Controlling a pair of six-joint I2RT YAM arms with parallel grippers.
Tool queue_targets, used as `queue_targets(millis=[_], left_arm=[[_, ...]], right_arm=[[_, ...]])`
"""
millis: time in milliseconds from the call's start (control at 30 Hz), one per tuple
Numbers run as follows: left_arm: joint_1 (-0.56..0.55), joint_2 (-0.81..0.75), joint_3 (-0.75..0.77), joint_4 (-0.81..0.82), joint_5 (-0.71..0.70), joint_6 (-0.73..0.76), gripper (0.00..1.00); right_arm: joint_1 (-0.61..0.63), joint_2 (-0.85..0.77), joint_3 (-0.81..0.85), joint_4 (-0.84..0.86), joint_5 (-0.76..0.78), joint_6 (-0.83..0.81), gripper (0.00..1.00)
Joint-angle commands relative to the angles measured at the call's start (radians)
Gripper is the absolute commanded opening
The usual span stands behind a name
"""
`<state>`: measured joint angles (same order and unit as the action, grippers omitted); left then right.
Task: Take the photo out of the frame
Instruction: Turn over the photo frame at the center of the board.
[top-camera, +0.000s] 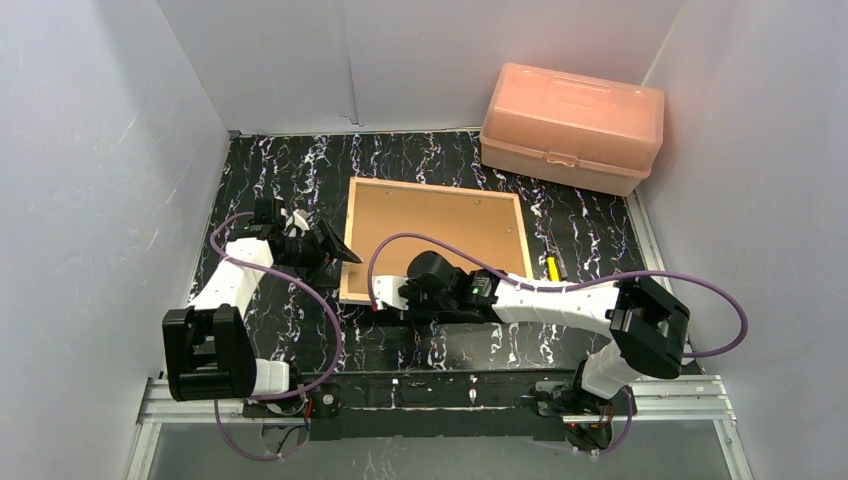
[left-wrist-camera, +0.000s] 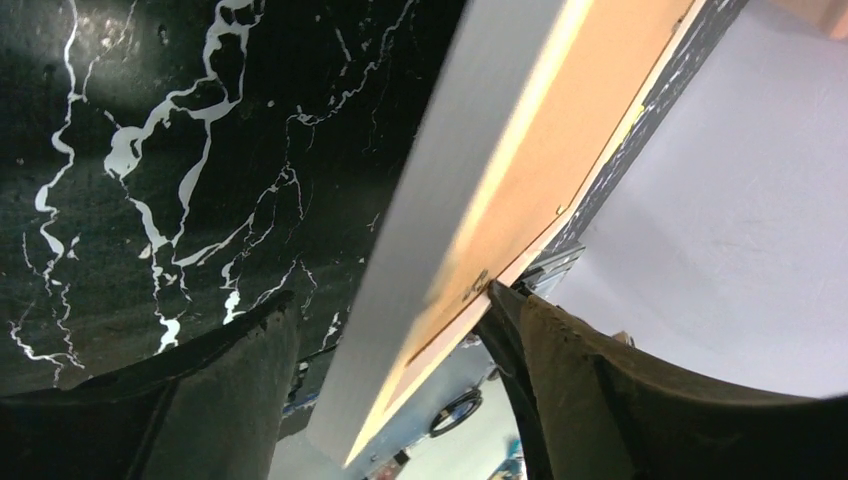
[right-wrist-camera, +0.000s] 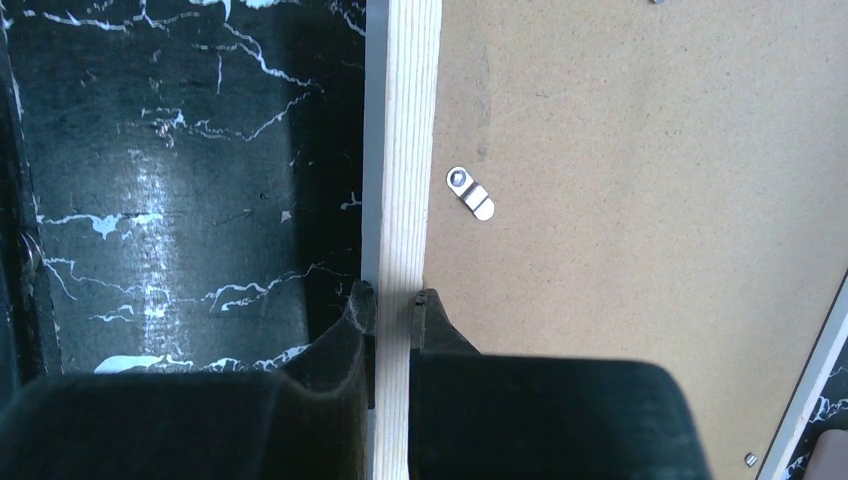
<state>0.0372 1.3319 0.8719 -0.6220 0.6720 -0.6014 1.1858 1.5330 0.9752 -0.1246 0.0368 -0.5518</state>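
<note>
The frame (top-camera: 436, 183) is face down near the middle of the black marbled table (top-camera: 290, 180), with its near side held up off it, its brown backing board (top-camera: 440, 235) facing up. A pink plastic box (top-camera: 572, 125) sits well apart at the far right corner. The right gripper (right-wrist-camera: 392, 300) is closed on the frame's near light-wood rail, with 1 fingertip on each side, just beside a small metal turn clip (right-wrist-camera: 470, 192). The left gripper (left-wrist-camera: 390, 300) straddles the frame's left edge near its near corner, its 2 fingers spread wide. Whether they press on the frame cannot be told.
</note>
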Motion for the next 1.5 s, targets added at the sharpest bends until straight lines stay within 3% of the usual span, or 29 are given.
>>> queue_targets(millis=[0,167,400,600,633,700,833,967,1033,1300,1467], left_arm=[[-0.003,0.028,-0.001,-0.075,-0.043,0.028,0.83],[-0.002,0.029,0.001,-0.093,-0.074,0.030,0.85],[0.000,-0.008,-0.003,0.009,0.044,-0.019,0.50],[0.000,-0.097,0.019,0.041,0.072,-0.101,0.27],[0.000,-0.112,0.024,0.038,0.067,-0.109,0.25],[0.001,-0.133,0.037,0.024,0.057,-0.115,0.22],[0.000,-0.145,0.089,-0.030,0.047,-0.102,0.17],[0.001,-0.155,0.166,-0.092,0.023,-0.077,0.16],[0.000,-0.164,0.202,-0.123,0.007,-0.069,0.15],[0.000,-0.157,0.333,-0.231,-0.033,-0.023,0.15],[0.000,-0.135,0.434,-0.329,-0.076,0.028,0.15]], right_arm=[[0.007,-0.067,0.110,0.201,0.031,-0.066,0.01],[0.006,-0.067,0.111,0.198,0.028,-0.065,0.01],[0.006,-0.066,0.118,0.195,0.018,-0.062,0.01],[0.006,-0.053,0.134,0.197,0.063,-0.036,0.01],[0.006,-0.049,0.138,0.199,0.072,-0.029,0.05],[0.006,-0.045,0.141,0.211,0.095,-0.006,0.23],[0.006,-0.040,0.151,0.229,0.126,0.012,0.35],[0.006,-0.047,0.168,0.236,0.135,0.033,0.67],[0.005,-0.053,0.177,0.236,0.137,0.049,0.78],[-0.011,-0.077,0.227,0.192,0.109,0.126,0.94],[-0.063,-0.093,0.269,0.193,0.078,0.232,0.95]])
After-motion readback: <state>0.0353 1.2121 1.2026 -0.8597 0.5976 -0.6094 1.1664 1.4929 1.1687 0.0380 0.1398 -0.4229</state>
